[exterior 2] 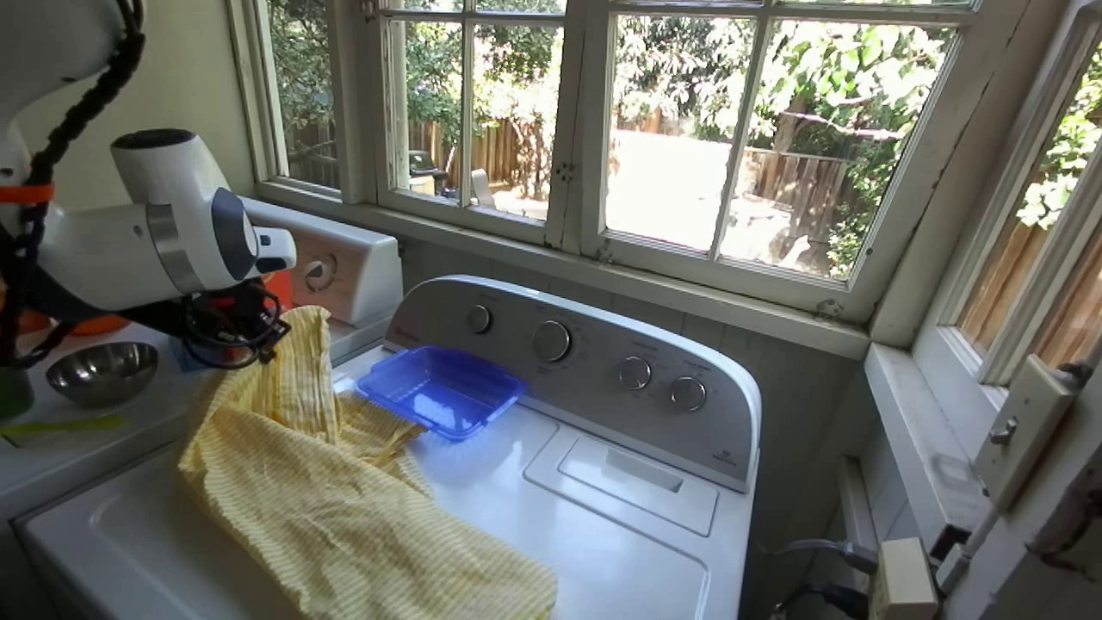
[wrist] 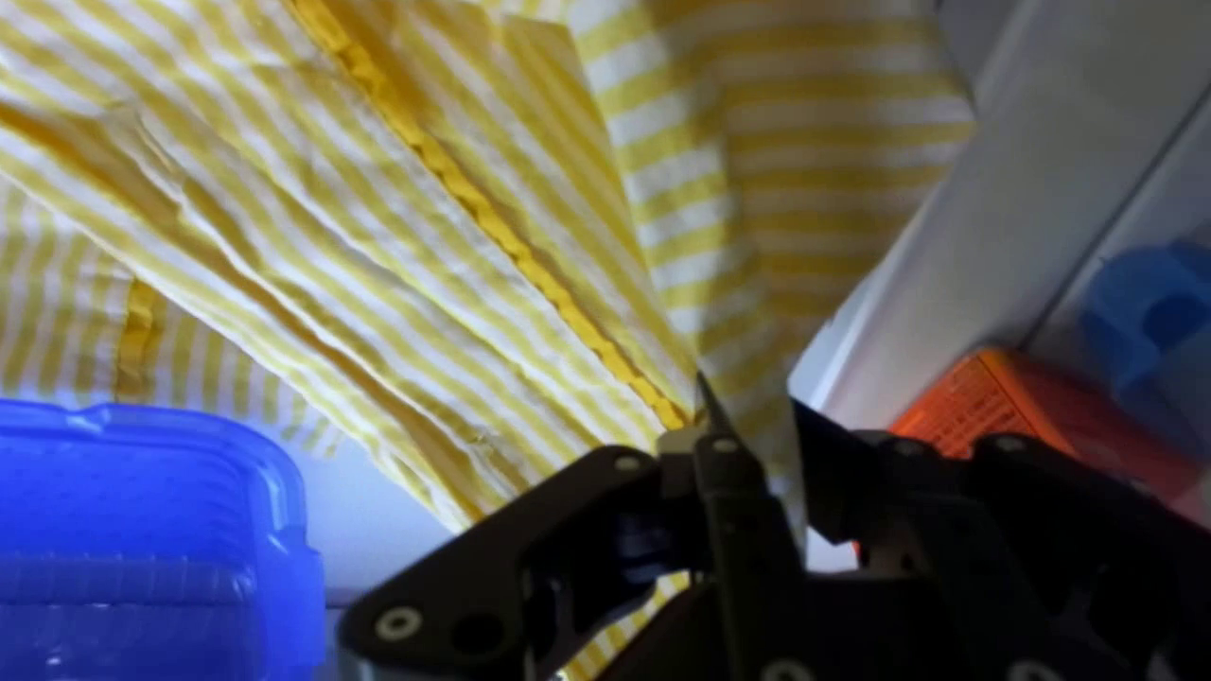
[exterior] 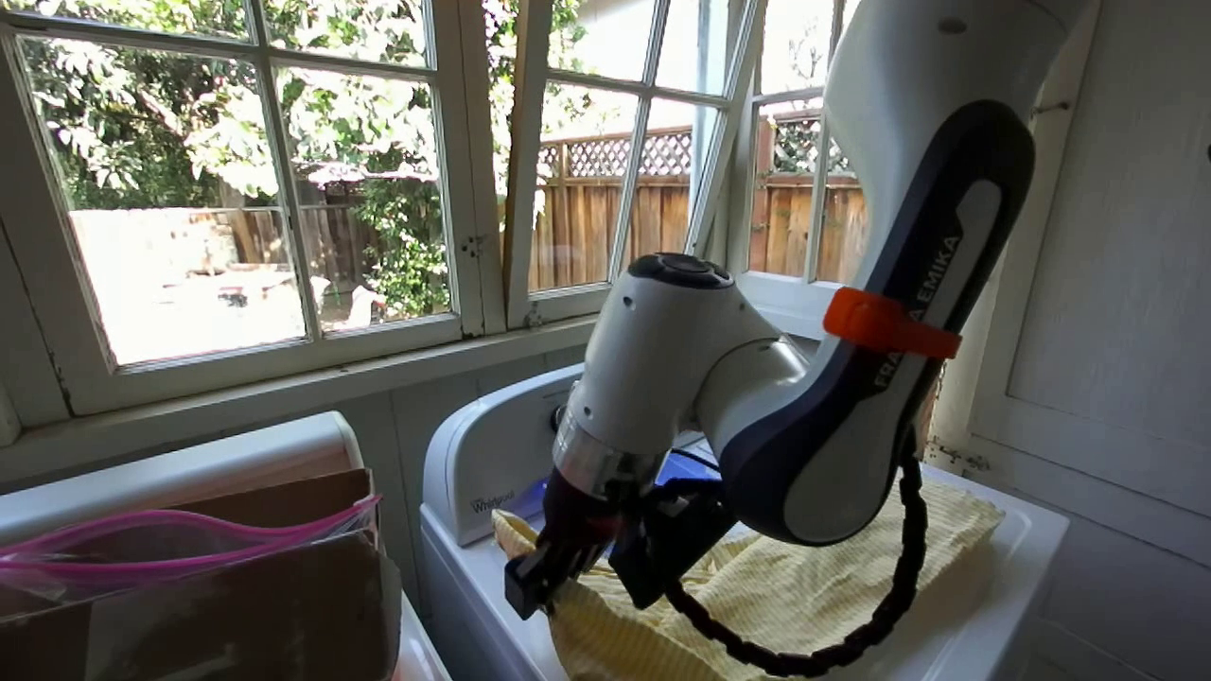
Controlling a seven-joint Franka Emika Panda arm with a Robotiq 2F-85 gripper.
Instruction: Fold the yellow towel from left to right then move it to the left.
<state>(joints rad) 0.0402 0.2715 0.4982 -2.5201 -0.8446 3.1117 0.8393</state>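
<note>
In an exterior view, left to right: a cardboard box [exterior: 284, 596], a white appliance [exterior: 478, 454] marked "Whirlpool", and the arm [exterior: 757, 388], lettered "FRA" below an orange band [exterior: 889, 323] and "A EMIKA" above it. In an exterior view, again from the left: a metal bowl [exterior 2: 102, 379], the yellow towel [exterior 2: 344, 508] lying across the appliance with one end raised, and a blue tray [exterior 2: 452, 383] just beside it. The gripper [wrist: 752, 435], nearly closed, pinches a fold of towel in its narrow gap.
</note>
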